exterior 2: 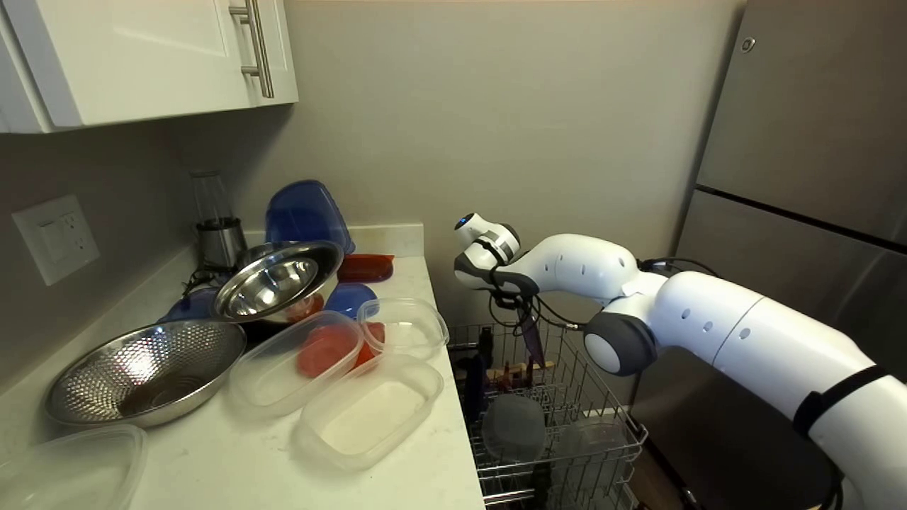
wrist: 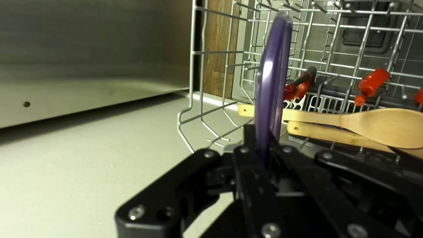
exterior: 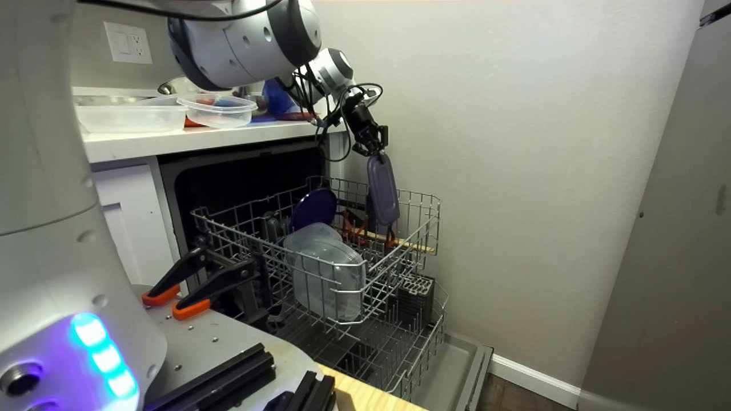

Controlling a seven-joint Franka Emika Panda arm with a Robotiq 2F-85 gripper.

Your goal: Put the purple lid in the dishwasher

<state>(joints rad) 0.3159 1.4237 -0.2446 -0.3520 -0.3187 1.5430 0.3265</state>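
The purple lid (exterior: 382, 189) hangs tilted, nearly upright, with its lower end inside the upper wire rack of the dishwasher (exterior: 245, 177). My gripper (exterior: 374, 149) is shut on the lid's upper end, above the rack's far side by the wall. In the wrist view the purple lid (wrist: 271, 76) shows edge-on between the black fingers (wrist: 262, 140), with rack wires around and beyond it. The lid also shows as a narrow strip in an exterior view (exterior 2: 533, 341). I cannot tell whether its lower end touches the rack.
In the rack stand a dark blue round piece (exterior: 314, 208) and clear containers (exterior: 325, 274). Wooden spoons (wrist: 390, 127) and red-handled utensils (wrist: 373, 82) lie near the lid. The wall (exterior: 514, 171) is close beside. The counter (exterior 2: 418, 453) holds containers and metal bowls.
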